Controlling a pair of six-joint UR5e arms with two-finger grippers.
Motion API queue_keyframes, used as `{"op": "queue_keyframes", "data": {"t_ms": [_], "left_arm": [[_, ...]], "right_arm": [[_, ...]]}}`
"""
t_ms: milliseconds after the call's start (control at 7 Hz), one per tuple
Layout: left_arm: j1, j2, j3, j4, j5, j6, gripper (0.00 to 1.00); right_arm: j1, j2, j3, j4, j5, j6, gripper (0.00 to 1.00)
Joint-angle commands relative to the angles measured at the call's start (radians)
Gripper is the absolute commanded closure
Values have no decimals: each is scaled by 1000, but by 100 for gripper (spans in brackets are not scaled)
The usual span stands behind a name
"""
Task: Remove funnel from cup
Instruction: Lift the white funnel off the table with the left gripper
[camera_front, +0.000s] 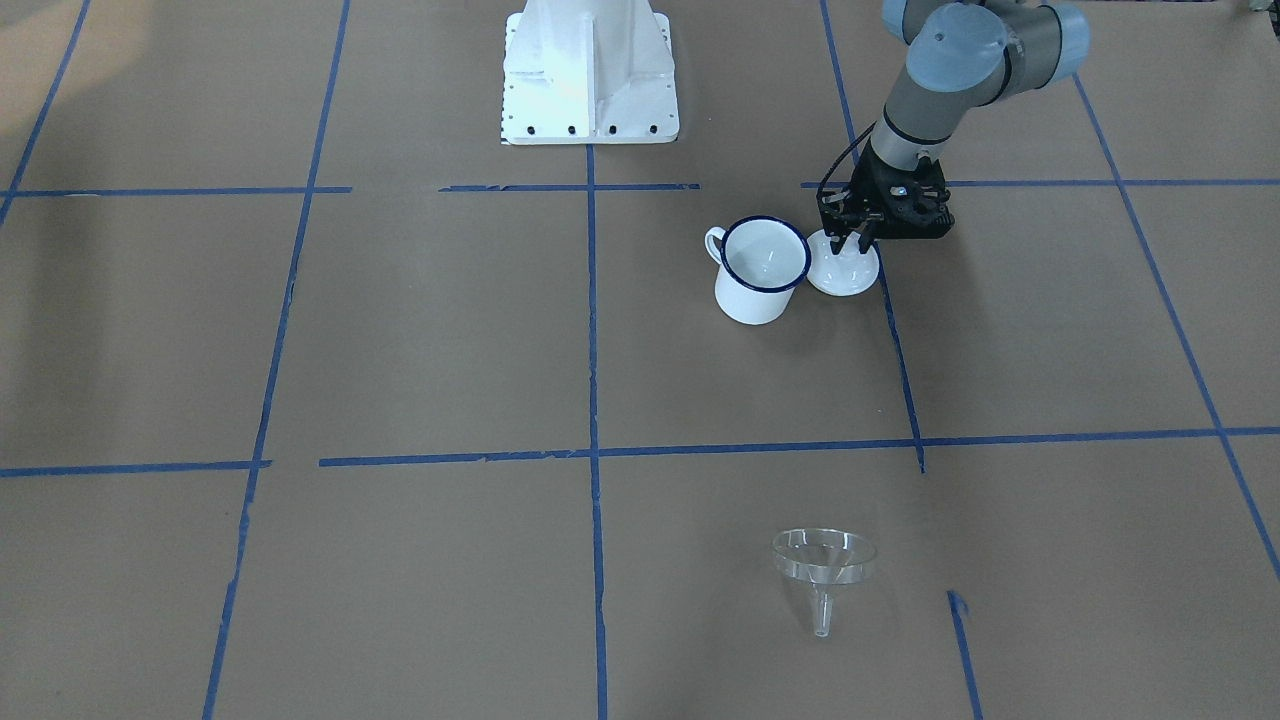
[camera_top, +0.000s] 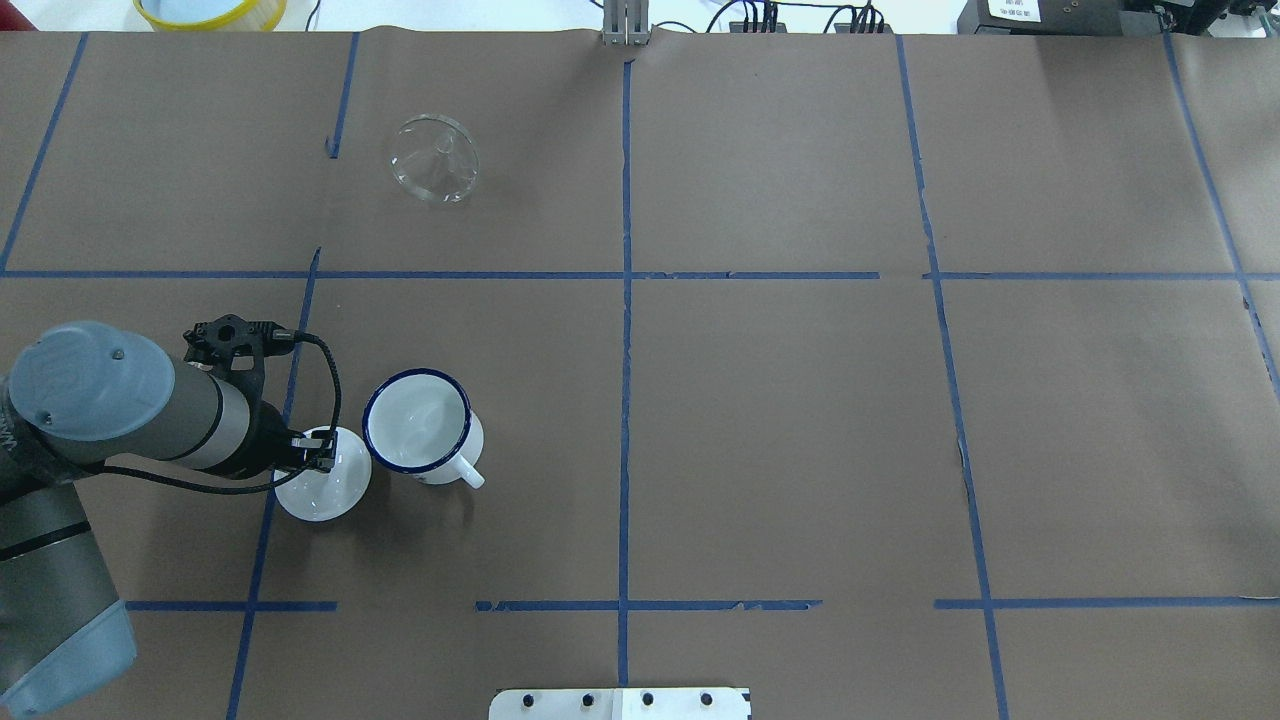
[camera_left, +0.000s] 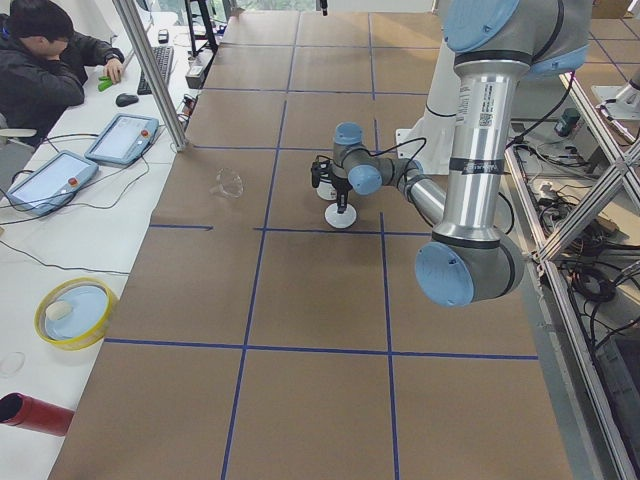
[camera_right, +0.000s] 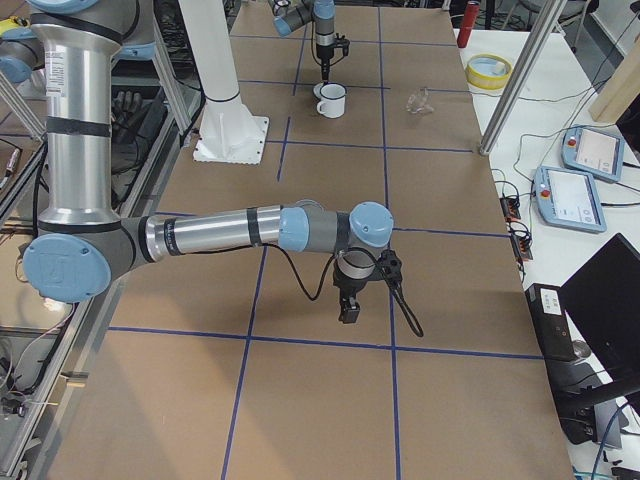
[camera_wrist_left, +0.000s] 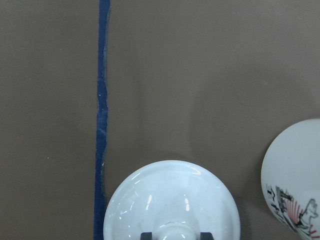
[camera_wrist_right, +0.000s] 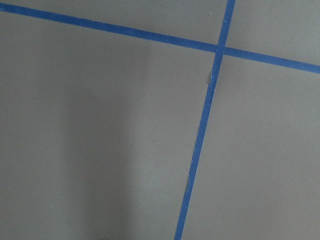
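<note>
The clear funnel (camera_front: 823, 560) lies on its side on the brown paper, far from the cup, in the far left square of the overhead view (camera_top: 435, 160). The white cup (camera_front: 760, 270) with a dark blue rim stands upright and empty (camera_top: 420, 425). A white domed lid (camera_front: 845, 272) (camera_top: 325, 490) rests on the table beside the cup. My left gripper (camera_front: 852, 240) is over the lid, with its jaws against both sides of the knob in the left wrist view (camera_wrist_left: 172, 235). My right gripper (camera_right: 350, 312) hangs over bare paper; I cannot tell whether it is open or shut.
The white robot base (camera_front: 590, 70) stands at the near table edge. A yellow bowl (camera_top: 210, 10) and a red can (camera_left: 35, 412) sit beyond the far edge. An operator (camera_left: 40, 60) sits there with tablets (camera_left: 122, 137). Blue tape lines cross the paper.
</note>
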Motion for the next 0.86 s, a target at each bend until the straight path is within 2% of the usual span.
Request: {"op": "queue_keyframes", "data": {"t_ms": [0, 286, 429, 571, 714], "left_arm": [[-15, 18, -63, 13, -3, 9, 100], [-70, 174, -233, 15, -7, 62, 100], [-119, 193, -287, 56, -10, 69, 100], [-129, 120, -313, 185, -12, 69, 100], [-127, -26, -301, 325, -13, 58, 100]], "right_arm": [[0, 0, 1, 0, 0, 0, 0], [0, 0, -1, 0, 0, 0, 0], [0, 0, -1, 0, 0, 0, 0], [0, 0, 1, 0, 0, 0, 0], [0, 0, 1, 0, 0, 0, 0]]}}
